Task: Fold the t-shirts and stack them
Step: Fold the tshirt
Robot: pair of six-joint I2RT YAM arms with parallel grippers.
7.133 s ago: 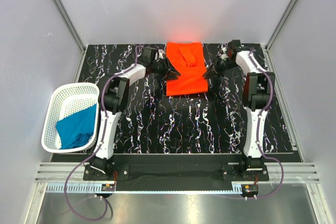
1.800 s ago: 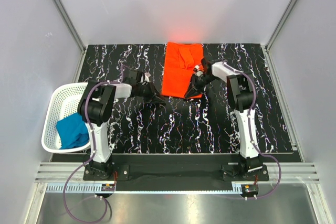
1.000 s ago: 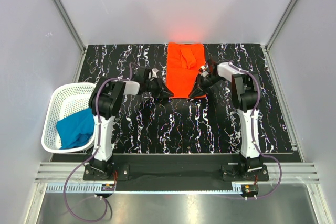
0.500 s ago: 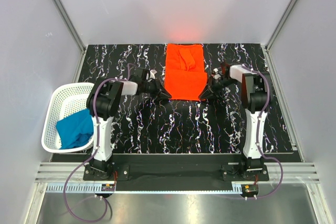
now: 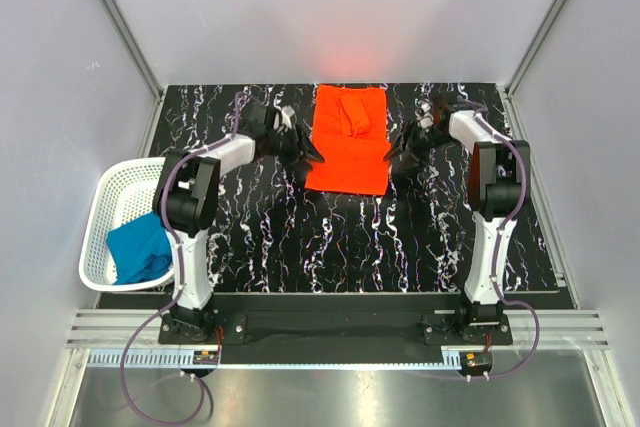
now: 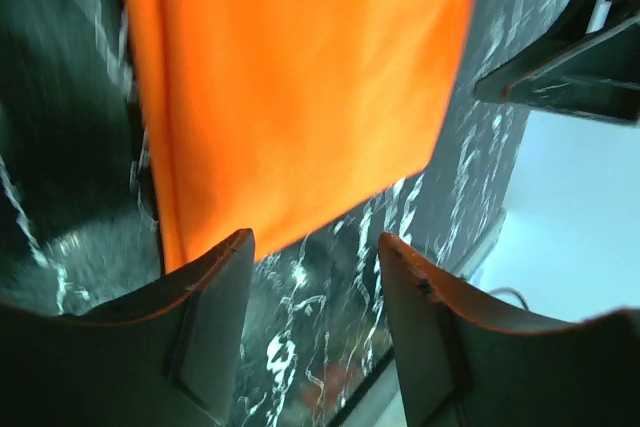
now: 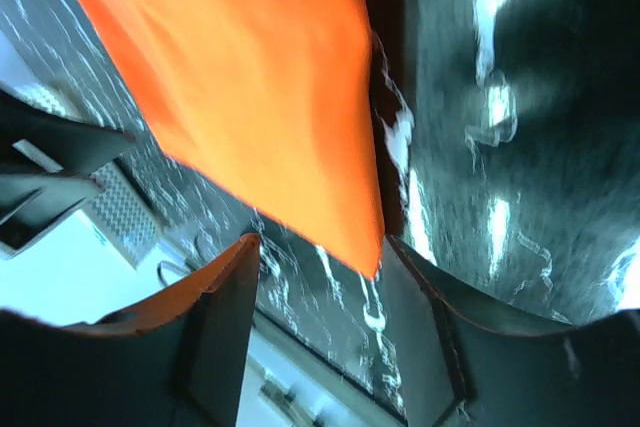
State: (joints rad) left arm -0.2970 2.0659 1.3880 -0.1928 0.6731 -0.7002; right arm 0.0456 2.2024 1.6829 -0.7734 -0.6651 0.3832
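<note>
The bright orange-red t-shirt lies folded into a rectangle on the black marbled table, at the far middle. My left gripper sits just off its left edge and stands open, with only table between the fingers. The shirt fills the left wrist view beyond them. My right gripper is off the right edge, also open, with the shirt's near corner lying on the table past its fingers. The teal blue t-shirt lies crumpled in the basket.
The white mesh basket stands at the table's left edge beside the left arm. Grey walls enclose the table at the back and both sides. The right gripper shows across the shirt in the left wrist view.
Both grippers have opened and let go of the orange-red shirt. The shirt's near end now lies flat on the table.
</note>
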